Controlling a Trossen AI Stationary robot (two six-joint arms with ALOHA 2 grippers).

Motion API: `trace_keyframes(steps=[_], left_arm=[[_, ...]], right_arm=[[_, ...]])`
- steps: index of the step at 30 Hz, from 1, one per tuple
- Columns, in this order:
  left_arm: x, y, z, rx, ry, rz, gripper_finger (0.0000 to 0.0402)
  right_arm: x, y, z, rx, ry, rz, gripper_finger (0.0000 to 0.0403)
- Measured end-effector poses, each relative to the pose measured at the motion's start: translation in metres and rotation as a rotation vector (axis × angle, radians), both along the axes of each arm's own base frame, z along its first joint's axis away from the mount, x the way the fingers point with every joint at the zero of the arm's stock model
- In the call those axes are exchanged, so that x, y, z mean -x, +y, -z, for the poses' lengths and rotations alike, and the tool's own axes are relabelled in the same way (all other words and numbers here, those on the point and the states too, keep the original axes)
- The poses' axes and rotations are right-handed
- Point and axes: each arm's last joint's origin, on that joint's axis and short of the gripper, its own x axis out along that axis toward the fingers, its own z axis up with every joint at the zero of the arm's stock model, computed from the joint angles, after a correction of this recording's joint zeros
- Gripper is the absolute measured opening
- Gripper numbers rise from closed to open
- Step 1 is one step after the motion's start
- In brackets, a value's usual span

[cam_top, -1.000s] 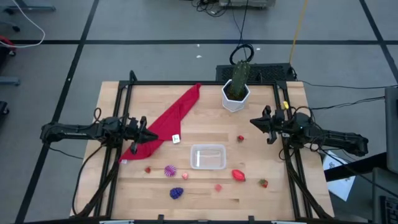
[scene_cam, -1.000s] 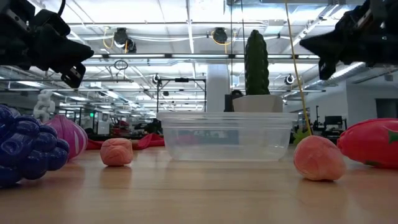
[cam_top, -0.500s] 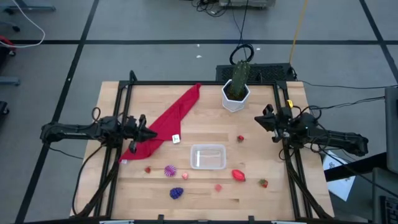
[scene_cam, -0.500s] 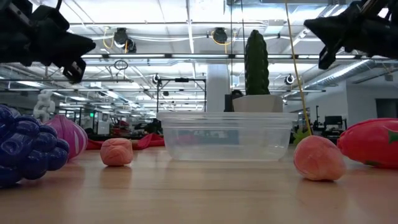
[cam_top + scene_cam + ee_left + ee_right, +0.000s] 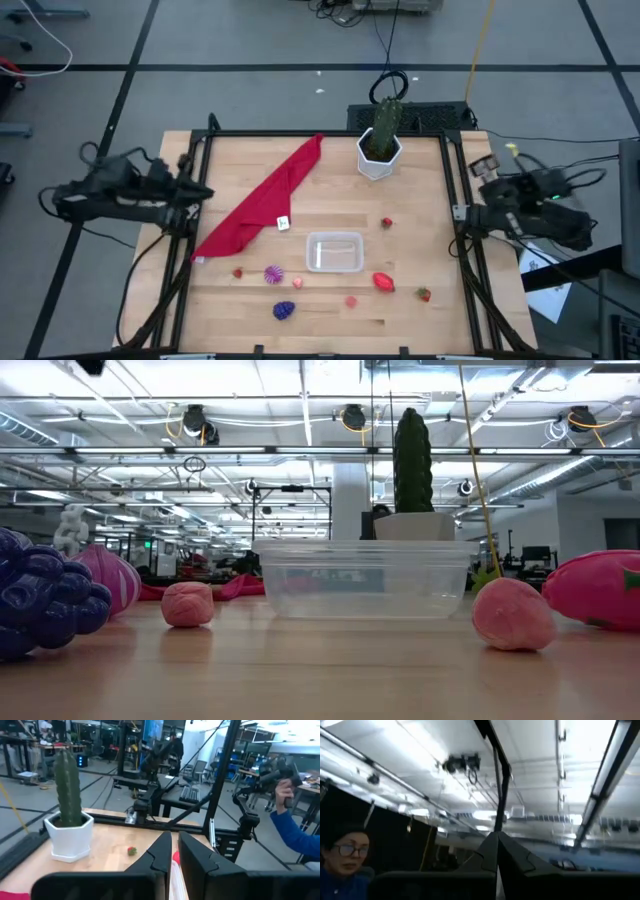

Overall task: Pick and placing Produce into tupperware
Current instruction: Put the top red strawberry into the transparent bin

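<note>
Blue sleeve point(image 5: 295, 832) in left wrist view, beyond cactus pot point(image 5: 69, 836)

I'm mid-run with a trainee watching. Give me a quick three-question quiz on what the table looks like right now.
1. True or false: the tupperware already holds produce.
2. Which sits nearest the tupperware: A) purple grapes, B) red pepper-like piece, C) cactus pot?
3. Fill in: both the left gripper and the right gripper sit at the table's side edges, holding ____.

Key: 1 false, it is empty; 2 B; 3 nothing.
</note>
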Motion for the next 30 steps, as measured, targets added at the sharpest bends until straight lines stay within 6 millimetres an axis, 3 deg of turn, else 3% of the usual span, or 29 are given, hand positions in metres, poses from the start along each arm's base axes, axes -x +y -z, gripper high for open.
trace_keyframes(steps=[5,13,20,30], left_arm=[[-0.002,0.002,-0.021,0.040,0.118,-0.072,0.0037],[-0.037,0.003,-0.011,0.199,0.489,-0.267,0.0037],[-0.065,0.000,0.003,0.288,0.673,-0.285,0.0037],[-0.079,-0.011,0.010,0.328,0.746,-0.265,0.0037]], right_arm=[[0.015,0.001,-0.037,-0.056,0.439,0.148,0.0000],[0.023,-0.005,-0.044,-0.289,1.172,0.402,0.0000],[0.003,-0.009,-0.018,-0.408,1.533,0.413,0.0000],[-0.031,-0.017,0.041,-0.453,1.659,0.404,0.0000]])
